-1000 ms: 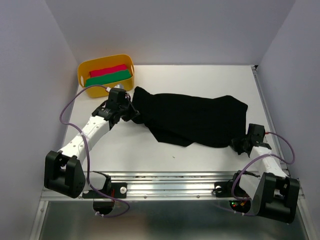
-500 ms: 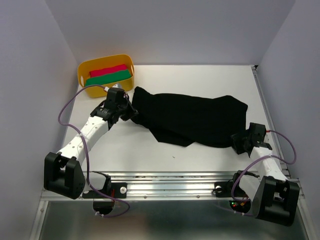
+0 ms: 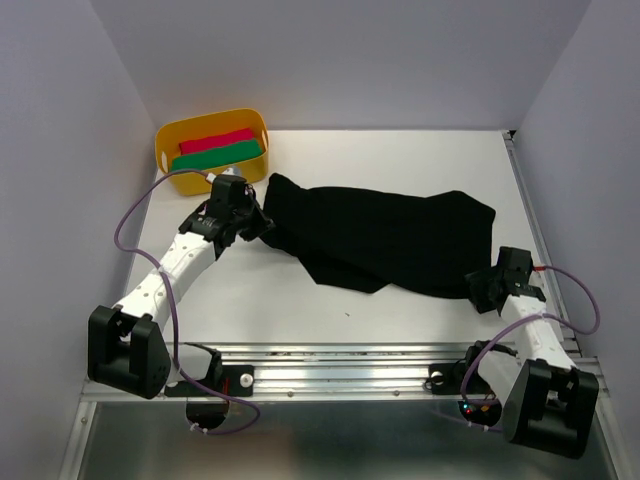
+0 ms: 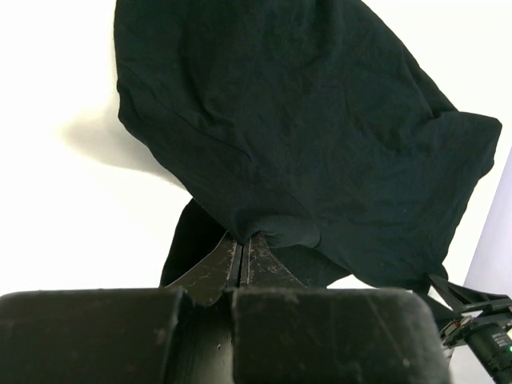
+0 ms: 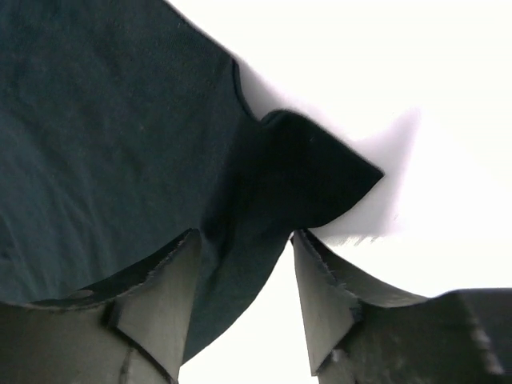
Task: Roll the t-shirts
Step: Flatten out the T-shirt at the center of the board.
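Yellow tub (image 3: 190,182) at far-left table (image 3: 400,160) corner, red roll (image 3: 216,141) and green roll (image 3: 218,155) inside

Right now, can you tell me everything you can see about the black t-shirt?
The black t-shirt is plain, soft-looking matte cloth with no print. It lies crumpled and spread sideways across the middle of the white table, not rolled. The left gripper is shut, pinching its left edge. At its right end, a pointed corner sits between the open fingers of the right gripper, which is not squeezing it.
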### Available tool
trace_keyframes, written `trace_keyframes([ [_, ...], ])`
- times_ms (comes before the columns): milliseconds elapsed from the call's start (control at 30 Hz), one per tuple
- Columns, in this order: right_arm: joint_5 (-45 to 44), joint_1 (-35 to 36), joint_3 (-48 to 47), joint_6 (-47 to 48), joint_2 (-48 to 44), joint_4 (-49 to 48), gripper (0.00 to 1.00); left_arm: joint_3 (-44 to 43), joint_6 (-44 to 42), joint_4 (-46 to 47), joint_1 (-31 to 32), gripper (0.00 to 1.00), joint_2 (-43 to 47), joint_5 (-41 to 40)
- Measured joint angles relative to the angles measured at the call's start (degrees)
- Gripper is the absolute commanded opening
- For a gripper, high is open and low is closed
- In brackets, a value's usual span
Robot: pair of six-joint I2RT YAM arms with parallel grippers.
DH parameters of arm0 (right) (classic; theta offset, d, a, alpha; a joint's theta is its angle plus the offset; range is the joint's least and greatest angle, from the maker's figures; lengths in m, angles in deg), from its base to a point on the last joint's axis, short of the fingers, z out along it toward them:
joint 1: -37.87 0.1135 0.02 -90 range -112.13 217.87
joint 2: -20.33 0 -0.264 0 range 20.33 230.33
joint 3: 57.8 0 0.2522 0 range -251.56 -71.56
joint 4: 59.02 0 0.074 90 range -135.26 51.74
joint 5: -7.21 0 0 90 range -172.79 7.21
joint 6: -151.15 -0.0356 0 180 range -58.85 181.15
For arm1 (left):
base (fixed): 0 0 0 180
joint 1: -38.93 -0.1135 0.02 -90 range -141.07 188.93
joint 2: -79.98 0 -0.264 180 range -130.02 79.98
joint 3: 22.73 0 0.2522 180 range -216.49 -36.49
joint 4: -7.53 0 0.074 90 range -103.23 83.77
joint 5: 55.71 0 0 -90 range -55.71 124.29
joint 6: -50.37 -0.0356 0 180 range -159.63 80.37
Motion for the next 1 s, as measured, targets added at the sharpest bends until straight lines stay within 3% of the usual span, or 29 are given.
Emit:
trace_keyframes([
  [67,-0.6,0.0,-0.8,0.1,2.5,-0.6,0.39,0.0,-0.2,0.0,-0.1,0.00,0.0,0.2],
  [100,-0.9,0.0,-1.5,0.2,3.9,-1.2,0.25,0.0,-0.2,0.0,-0.2,0.00,0.0,0.3],
  [200,-0.7,0.0,-2.6,0.5,8.3,-4.7,0.04,0.0,-0.3,0.0,-0.6,0.00,0.0,0.5],
  [233,-0.6,0.0,-2.7,0.7,9.3,-5.6,0.01,0.0,-0.3,0.0,-0.7,0.00,0.0,0.6],
  [533,1.2,0.0,-9.1,5.4,10.6,-3.7,0.01,-1.5,-1.2,-1.2,-2.4,0.00,0.0,1.4],
  [1000,6.3,0.0,-33.9,12.7,7.1,1.6,0.01,-20.6,-6.1,-3.1,-8.2,0.00,-0.9,1.5],
])
